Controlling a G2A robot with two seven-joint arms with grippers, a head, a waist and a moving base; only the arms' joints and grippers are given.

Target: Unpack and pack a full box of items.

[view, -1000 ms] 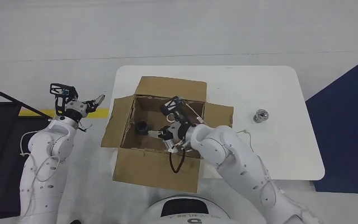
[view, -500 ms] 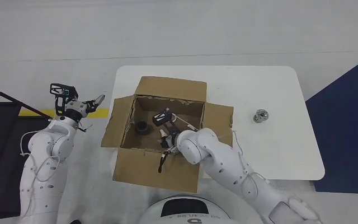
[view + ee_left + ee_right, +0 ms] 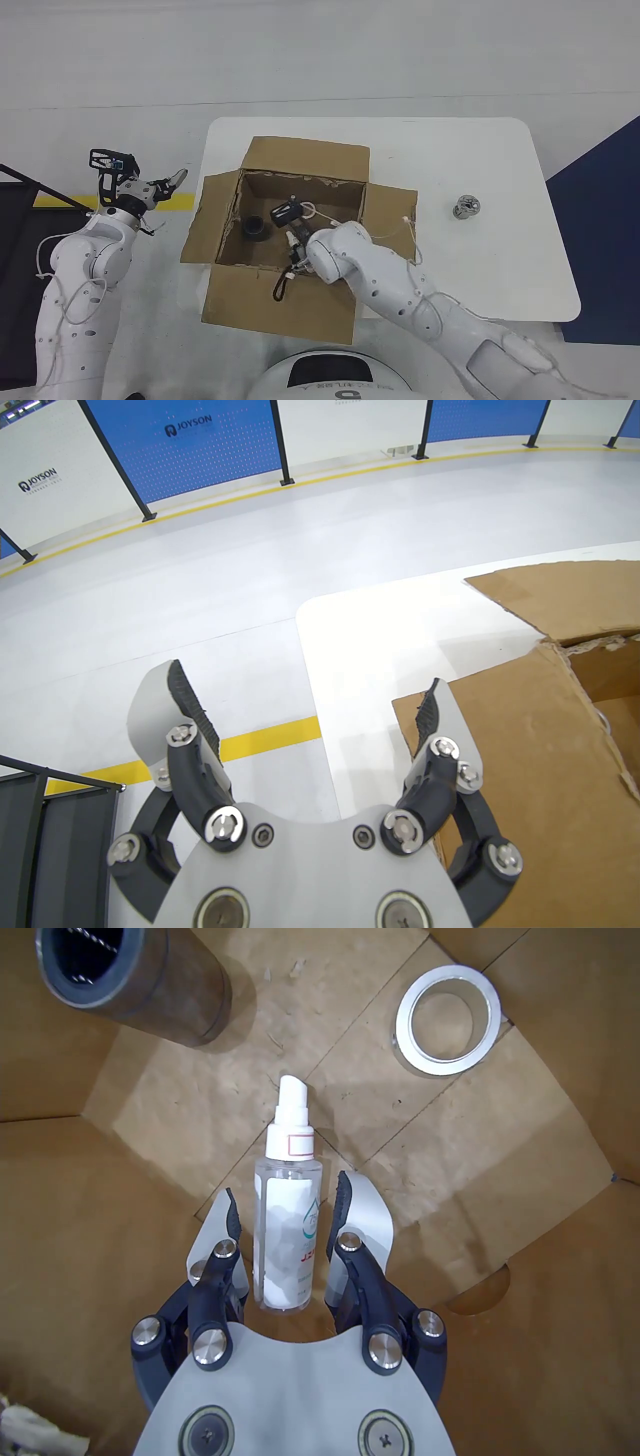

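Top view: you saw the right arm (image 3: 370, 265) down inside the open cardboard box (image 3: 215, 215) on the table (image 3: 480, 150).
Left wrist view: your left gripper (image 3: 305, 695) stood wide open and empty beside the box flap.
Right wrist view: your right gripper (image 3: 287, 1205) was partly open, straddling the spray bottle (image 3: 286, 1228) on the box floor without clamping it.

From above, my right arm (image 3: 370, 265) comes across the cardboard box (image 3: 305, 158) from about 5 o'clock. Its wrist covers the middle of the box floor, so the right gripper (image 3: 286, 1188) and the spray bottle (image 3: 287, 1218) between its open jaws are partly hidden under it. On the table (image 3: 480, 150), at 3 o'clock from the box, sits a small metal piece (image 3: 466, 207) too small for me to name. On the right wrist camera the frame edge cuts off part of the dark cylinder (image 3: 135, 993) and most of a crumpled white scrap (image 3: 25, 1428). The left wrist camera cuts off the box's flaps.
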